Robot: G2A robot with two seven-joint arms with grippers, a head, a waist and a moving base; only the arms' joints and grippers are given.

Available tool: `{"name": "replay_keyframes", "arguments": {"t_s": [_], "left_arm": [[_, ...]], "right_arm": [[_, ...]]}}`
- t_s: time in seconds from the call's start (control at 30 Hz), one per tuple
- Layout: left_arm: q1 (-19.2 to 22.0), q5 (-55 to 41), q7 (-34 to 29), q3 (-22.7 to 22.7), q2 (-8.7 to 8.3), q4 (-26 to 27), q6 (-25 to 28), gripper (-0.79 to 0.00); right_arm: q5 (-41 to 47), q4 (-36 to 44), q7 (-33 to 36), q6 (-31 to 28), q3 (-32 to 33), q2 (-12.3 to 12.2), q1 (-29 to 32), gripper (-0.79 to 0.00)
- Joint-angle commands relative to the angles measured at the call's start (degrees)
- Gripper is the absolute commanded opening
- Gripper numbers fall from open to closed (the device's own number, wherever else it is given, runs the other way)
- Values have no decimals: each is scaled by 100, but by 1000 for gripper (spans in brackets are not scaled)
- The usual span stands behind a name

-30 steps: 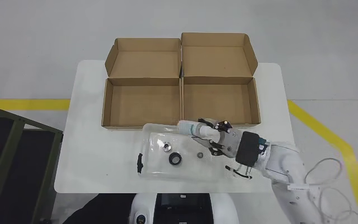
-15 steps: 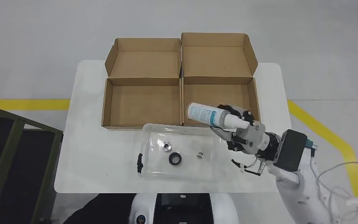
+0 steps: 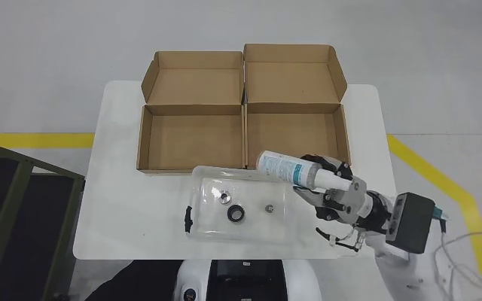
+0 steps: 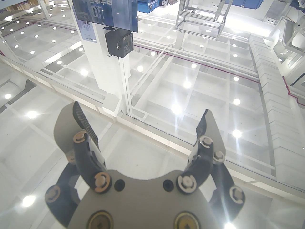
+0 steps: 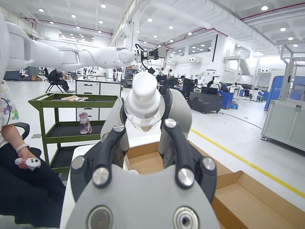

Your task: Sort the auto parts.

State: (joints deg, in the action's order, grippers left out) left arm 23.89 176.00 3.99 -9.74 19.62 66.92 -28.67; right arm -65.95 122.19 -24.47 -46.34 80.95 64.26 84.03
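**ITEM: bottle** [image 3: 285,166]. White w/ teal label band, narrow cap. Held off the table, tilted. In top view its base overlaps the near-left corner of the R box [image 3: 294,137], just past the far-right corner of the tray [image 3: 202,174]. How high it hangs over the box wall can't be read from above.

**HOLDER: R pincer** [image 3: 315,179]. Clamped on the bottle, one finger each side of the body near the shoulder. Cap end points back toward the wrist; base sticks out well past the fingertips, toward the boxes.

**STEP (judged).** Carry phase: bottle picked, not yet binned. Three small parts are left to sort.

**NEXT MOVE CALLS FOR.**
- Pick a box. Nothing here says which; the R box is nearest.
- Bring the base over the box floor, clear of the front wall.
- Lower, level out, then part the fingers.
- Long overhang: watch the base doesn't clip the cardboard.

**ALSO ON TABLE** [image 3: 120,188]:
- Tray: clear, at the near edge, in front of the boxes. Holds a nut [image 3: 224,197], a black ring [image 3: 236,214] and a small metal pc [image 3: 269,207], near each other, none touching.
- L box [image 3: 192,141] and R box: cardboard, side by side, walls touching, lids folded back.

**L pincer** [image 4: 141,111]. Fingers wide apart, nothing between them, aimed up at the ceiling, well apart from the parts.
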Motion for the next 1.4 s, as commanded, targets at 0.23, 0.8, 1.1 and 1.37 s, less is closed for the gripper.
{"name": "replay_keyframes", "arguments": {"t_s": [0.23, 0.8, 1.1, 1.37], "left_arm": [[0, 0, 0, 0, 0, 0, 0, 0], [0, 0, 0, 0, 0, 0, 0, 0], [0, 0, 0, 0, 0, 0, 0, 0], [0, 0, 0, 0, 0, 0, 0, 0]], "right_arm": [[-107, -97, 377, 57, -71, -7, 41, -785], [31, -1823, 1888, 435, -690, 69, -1413, -785], [51, -2416, 2527, 823, -977, 116, -1708, -785], [18, -2770, 3040, 1154, -1181, 162, -2026, -785]]}}
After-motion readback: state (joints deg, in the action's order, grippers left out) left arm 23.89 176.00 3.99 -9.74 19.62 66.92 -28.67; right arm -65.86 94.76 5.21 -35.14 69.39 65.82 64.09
